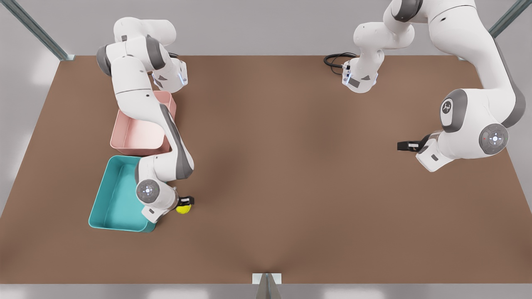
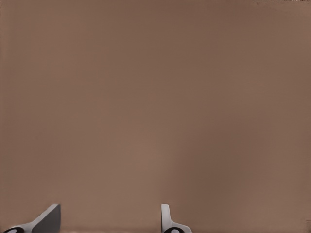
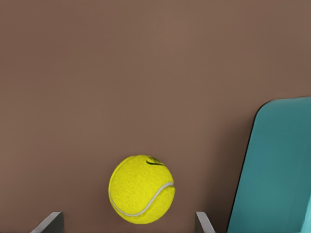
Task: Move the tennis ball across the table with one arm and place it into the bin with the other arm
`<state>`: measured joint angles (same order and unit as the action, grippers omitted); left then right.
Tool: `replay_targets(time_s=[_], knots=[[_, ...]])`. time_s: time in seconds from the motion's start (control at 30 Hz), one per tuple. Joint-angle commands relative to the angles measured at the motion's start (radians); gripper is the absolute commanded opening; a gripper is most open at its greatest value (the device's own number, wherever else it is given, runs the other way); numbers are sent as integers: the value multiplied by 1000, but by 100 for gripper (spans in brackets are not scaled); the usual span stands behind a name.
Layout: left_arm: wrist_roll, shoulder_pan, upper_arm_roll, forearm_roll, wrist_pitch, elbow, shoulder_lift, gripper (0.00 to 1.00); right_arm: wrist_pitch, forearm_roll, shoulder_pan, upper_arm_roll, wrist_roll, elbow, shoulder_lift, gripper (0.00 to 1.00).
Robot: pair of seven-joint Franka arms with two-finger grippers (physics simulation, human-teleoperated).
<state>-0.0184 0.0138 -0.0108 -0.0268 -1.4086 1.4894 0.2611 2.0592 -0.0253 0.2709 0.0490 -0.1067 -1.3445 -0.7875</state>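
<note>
The yellow-green tennis ball [image 1: 183,209] [image 3: 141,189] lies on the brown table [image 1: 291,166] just beside the teal bin [image 1: 109,195] [image 3: 279,170], near the table's front on the front view's left. My right gripper [image 1: 186,202] [image 3: 127,214] hovers right over the ball, open, its fingers wide on either side and apart from it. On the front view's right, my left gripper [image 1: 405,145] [image 2: 110,208] is open above bare tabletop with nothing between its fingers; that arm waits.
A pink tub [image 1: 139,137] stands directly behind the teal bin, partly covered by the right arm. A black cable [image 1: 336,61] loops at the far edge. Metal frame posts stand at the table's corners and at the front edge [image 1: 266,282].
</note>
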Motion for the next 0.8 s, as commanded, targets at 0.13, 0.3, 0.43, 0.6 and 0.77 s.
replay_targets(time_s=[0.13, 0.3, 0.43, 0.6, 0.77], knots=[[176, 0, 0, 1, 5, 5, 1, 100, 41, -25, -1, 12, -44, -10, -36, 100], [178, 0, 0, -1, 3, 6, 1, 100, 88, -47, -1, 12, -45, -65, -42, 100], [178, 0, 0, -1, 2, 6, 6, 100, 131, -58, 1, 14, -44, -110, -29, 100], [178, 0, 0, -1, 2, 6, 7, 100, 133, -81, 4, 14, -45, -127, -35, 100], [178, -2, 0, 1, 2, 6, 9, 100, 142, -81, 4, 14, -45, -131, -53, 100]])
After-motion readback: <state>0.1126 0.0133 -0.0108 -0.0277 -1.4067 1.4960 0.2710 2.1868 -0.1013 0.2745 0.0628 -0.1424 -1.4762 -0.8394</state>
